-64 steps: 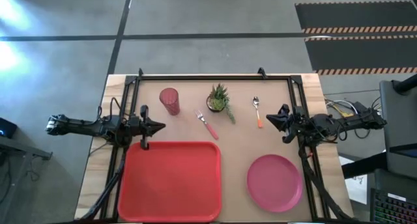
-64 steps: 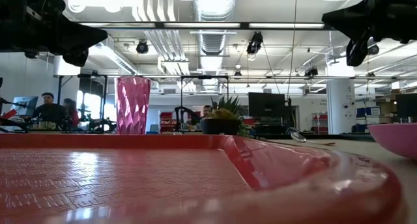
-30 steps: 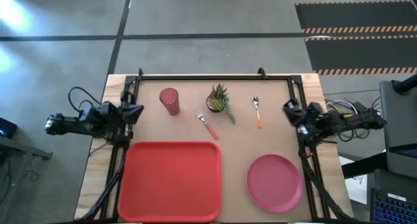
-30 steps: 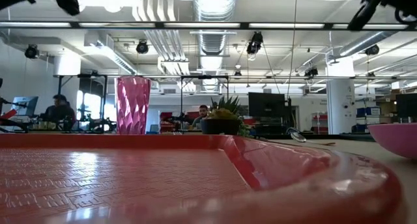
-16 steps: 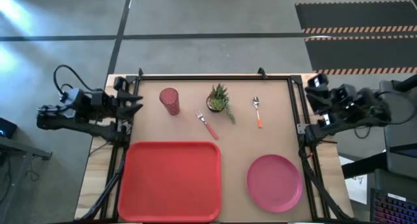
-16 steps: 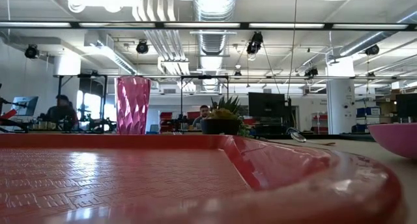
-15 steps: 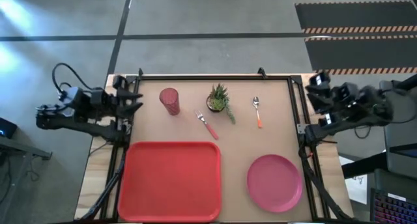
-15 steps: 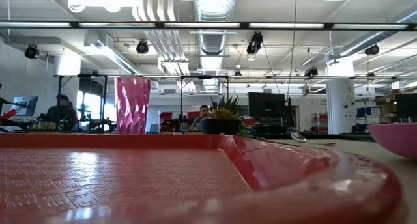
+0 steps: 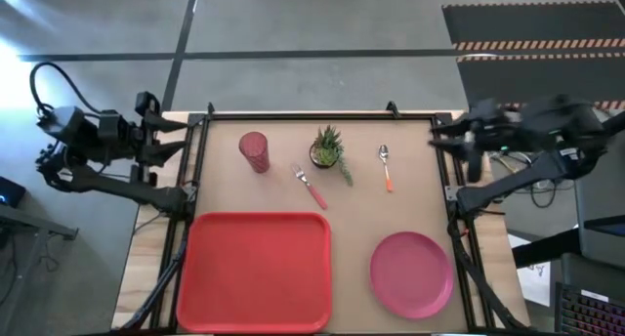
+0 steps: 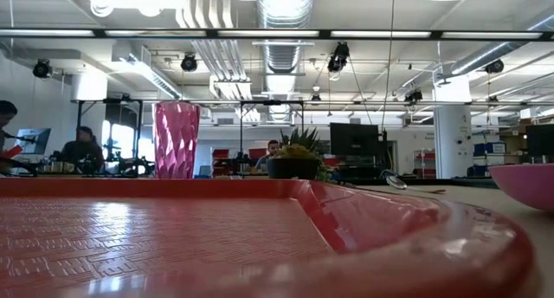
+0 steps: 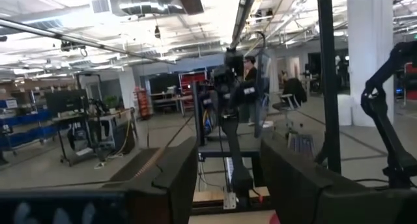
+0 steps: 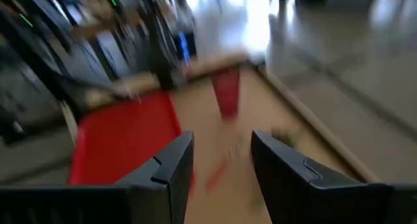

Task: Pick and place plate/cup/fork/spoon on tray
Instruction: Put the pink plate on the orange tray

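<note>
The red tray (image 9: 256,270) lies at the near left of the table and the pink plate (image 9: 411,273) at the near right. Along the far side stand the red-pink cup (image 9: 254,150), upright on its base, the pink-handled fork (image 9: 311,186) and the orange-handled spoon (image 9: 386,167), both flat on the table. My left gripper (image 9: 184,138) hangs open, raised over the table's far-left edge, left of the cup. My right gripper (image 9: 441,139) hangs open over the far-right edge, right of the spoon. Neither has anything between its fingers (image 11: 176,185) (image 12: 169,168).
A small potted green plant (image 9: 328,147) stands between the fork and the spoon. A black frame rail (image 9: 322,113) runs along the table's far edge and down both sides. In the low view, people sit in the room behind the table.
Both arms have drawn back from over the table toward their own side edges, and have risen and swung toward the far side, leaving the top of the low view. Both grippers have opened. Nothing on the table has moved.
</note>
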